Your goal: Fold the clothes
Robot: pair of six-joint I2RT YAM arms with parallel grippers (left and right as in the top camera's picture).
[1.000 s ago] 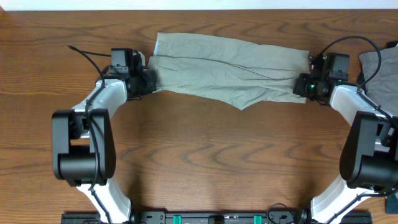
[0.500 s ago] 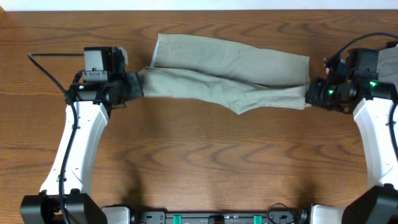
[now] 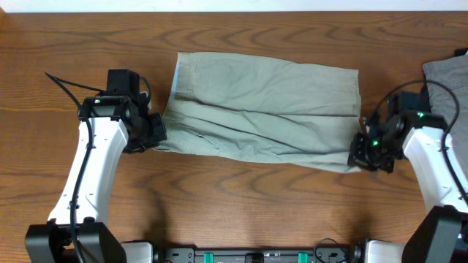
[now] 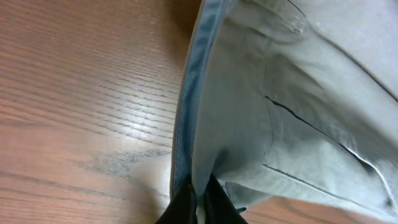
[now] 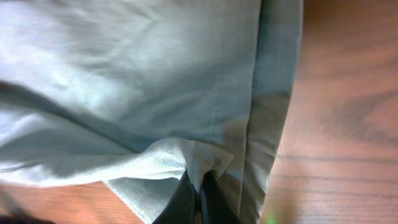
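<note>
Shorts [image 3: 263,109], pale khaki, spread wide, creased thru mid

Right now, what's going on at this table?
Two robot arms are holding a pair of pale khaki cotton shorts that lies spread lengthwise on the brown wooden table. The left gripper is shut on the near corner at the waistband end. The right gripper is shut on the near corner at the hem end. The cloth is mostly flat, with a few creases. A plain grey garment lies apart at the right edge.
</note>
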